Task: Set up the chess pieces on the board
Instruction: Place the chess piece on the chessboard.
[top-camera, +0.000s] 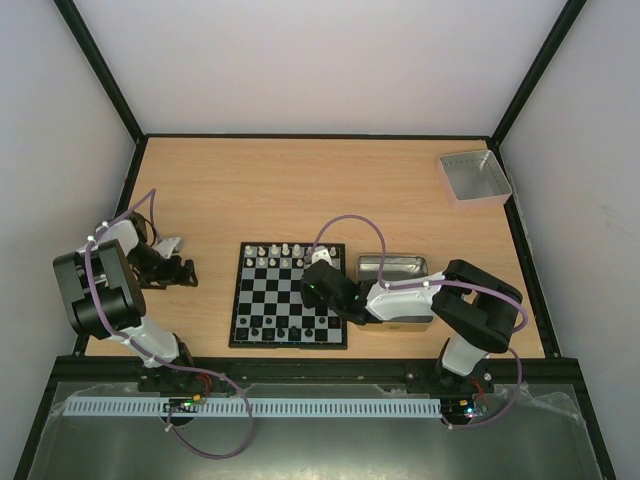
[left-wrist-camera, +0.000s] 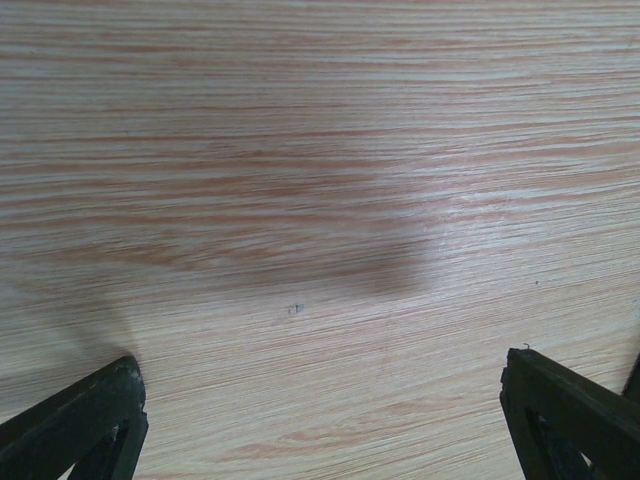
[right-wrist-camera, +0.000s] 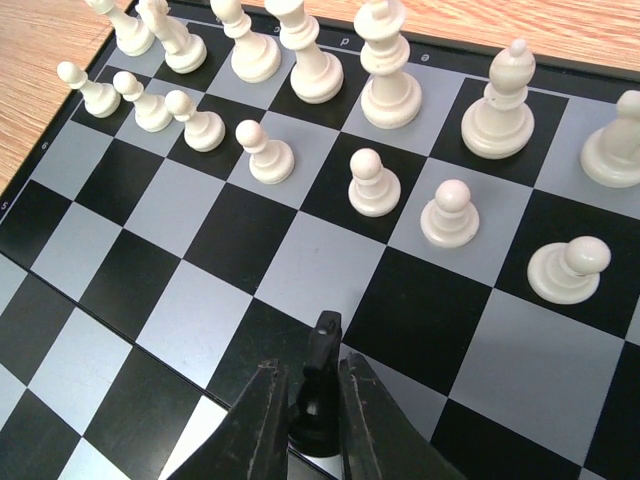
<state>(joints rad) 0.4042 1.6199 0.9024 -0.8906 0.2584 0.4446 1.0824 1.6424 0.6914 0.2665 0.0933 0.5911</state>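
Wooden table (top-camera: 300, 180), pale walls on three sides, black frame posts at the corners.

Right arm (top-camera: 470, 310): reaches left from its base, across the metal tin (top-camera: 395, 268) and over the right part of the board.

Left arm (top-camera: 100, 290): folded back left of the board, well apart from it.

Chessboard (top-camera: 280, 295): lies flat near the front edge, between the two arms. The tin sits just beside its right edge.

Grey tray (top-camera: 475, 177): far right corner, well away from the board.

Left gripper (left-wrist-camera: 320, 360): jaws spread wide, nothing between them, only bare wood grain below.

Right gripper (right-wrist-camera: 312, 365): fingers nearly together, tips low over the board with one black piece (right-wrist-camera: 318, 400) upright between them. They flank it closely on both sides. I cannot tell whether they clamp it or only stand against it.

White pieces (right-wrist-camera: 375, 185): two rows along the far edge, tall pieces behind and a line of pawns in front, all upright.

Black pieces (top-camera: 270, 326): a few small dark figures on the near rows, too small to name.
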